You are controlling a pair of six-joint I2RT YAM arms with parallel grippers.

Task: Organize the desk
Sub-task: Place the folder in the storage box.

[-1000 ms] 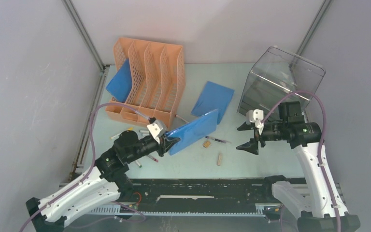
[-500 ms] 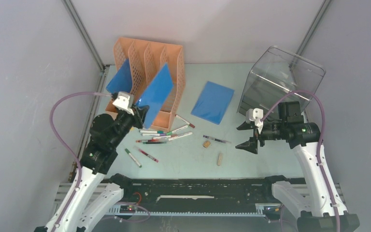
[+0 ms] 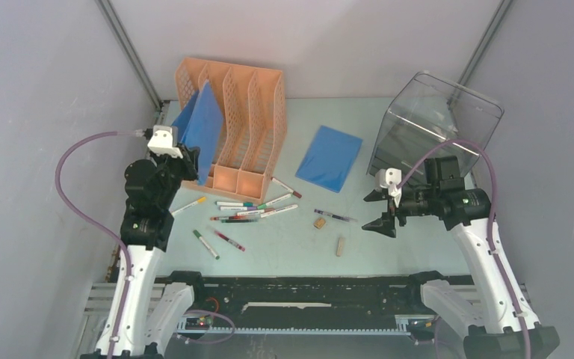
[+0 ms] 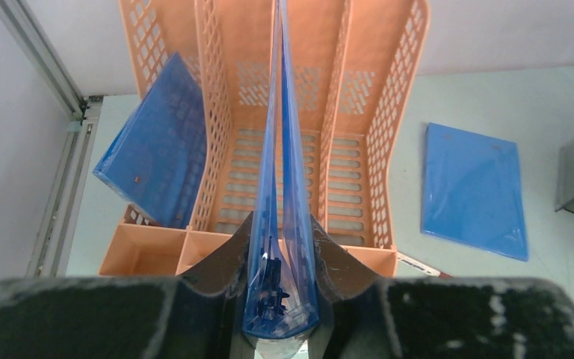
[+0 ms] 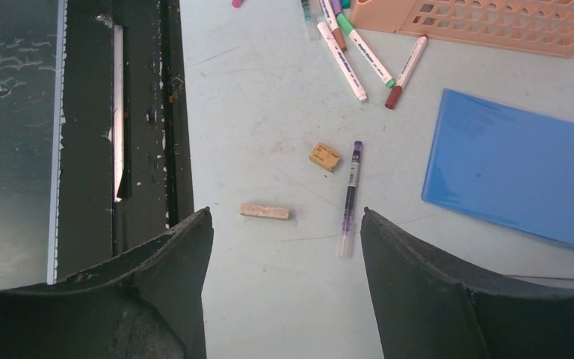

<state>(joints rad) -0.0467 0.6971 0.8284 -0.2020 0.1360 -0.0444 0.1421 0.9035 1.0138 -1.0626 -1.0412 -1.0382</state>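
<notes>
Where the black rail edges the near side, the pale green worktop begins and runs back to the grey walls. Closest on it lie a small wooden stick, a tan block and a purple pen. The right hand hovers above them, released, jaws wide apart and empty. To the left, loose markers are scattered just in front of the orange file rack. The left hand is clenched on the near edge of a blue folder, held upright at the rack's open front in line with a divider; whether it sits inside a slot I cannot tell. A second folder leans in the leftmost slot. A third folder lies flat right of the rack, and a clear plastic box stands at the far right.
</notes>
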